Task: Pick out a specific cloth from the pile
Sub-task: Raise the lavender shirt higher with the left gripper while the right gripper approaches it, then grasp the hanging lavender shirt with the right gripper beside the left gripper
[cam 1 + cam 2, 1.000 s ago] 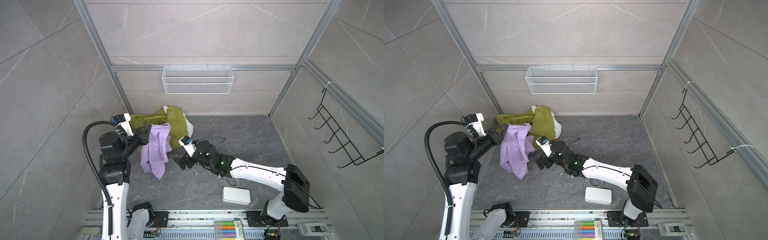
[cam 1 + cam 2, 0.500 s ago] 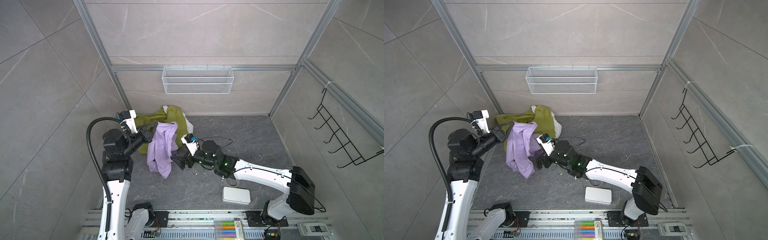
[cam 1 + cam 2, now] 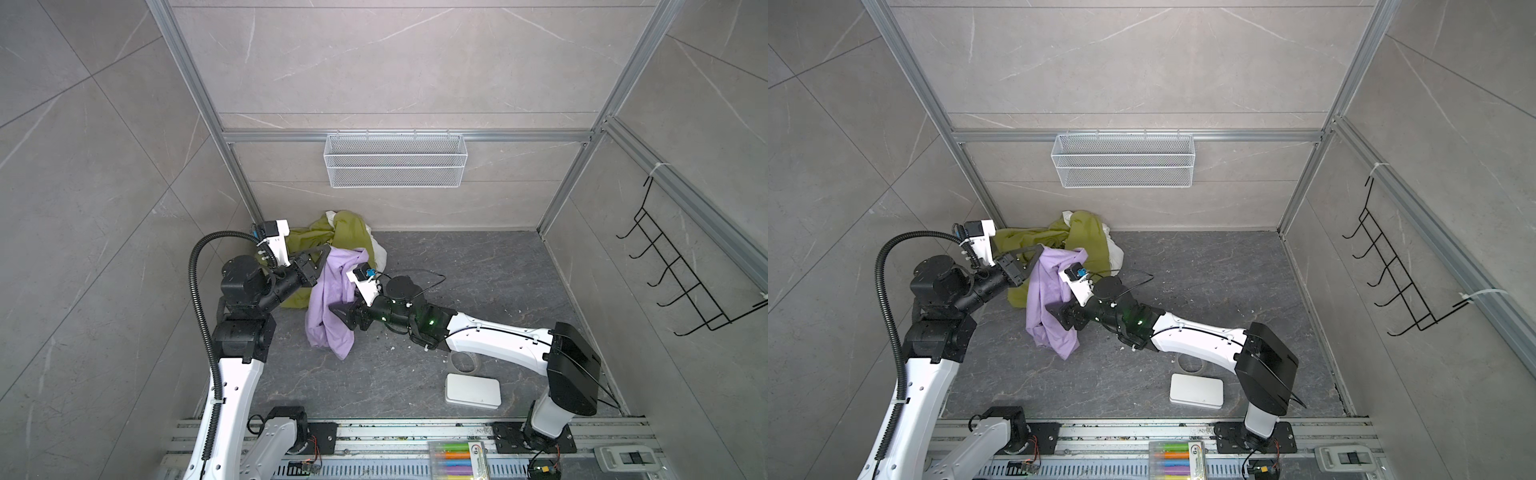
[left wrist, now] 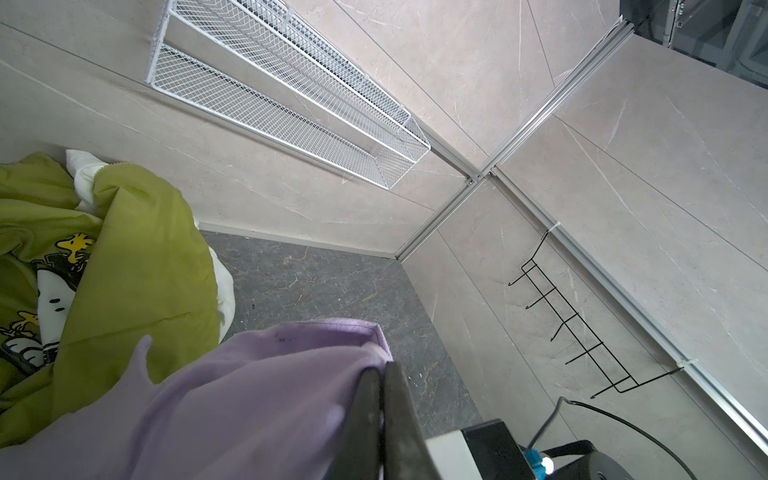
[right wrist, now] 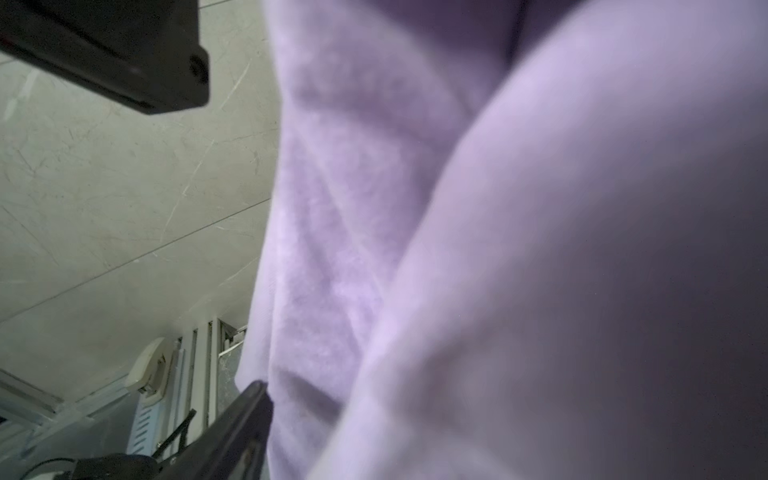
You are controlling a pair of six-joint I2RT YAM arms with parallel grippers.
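Cloth [image 3: 332, 307] hanging from left hand [image 3: 327, 250], bare floor [image 3: 478, 270] beside

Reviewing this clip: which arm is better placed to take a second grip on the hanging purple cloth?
Right. The left gripper is shut on the cloth at its top edge, holding it up near the pile, so it is occupied. The right gripper sits with jaws apart against the cloth's hanging middle.

Soft, even light is filling both top views, casting faint shadow beneath the right arm [image 3: 498, 337]; frame posts [image 3: 194, 83] are splaying outward at 11 and 1 o'clock. In the right wrist view the cloth [image 5: 498, 249] is smearing out of focus
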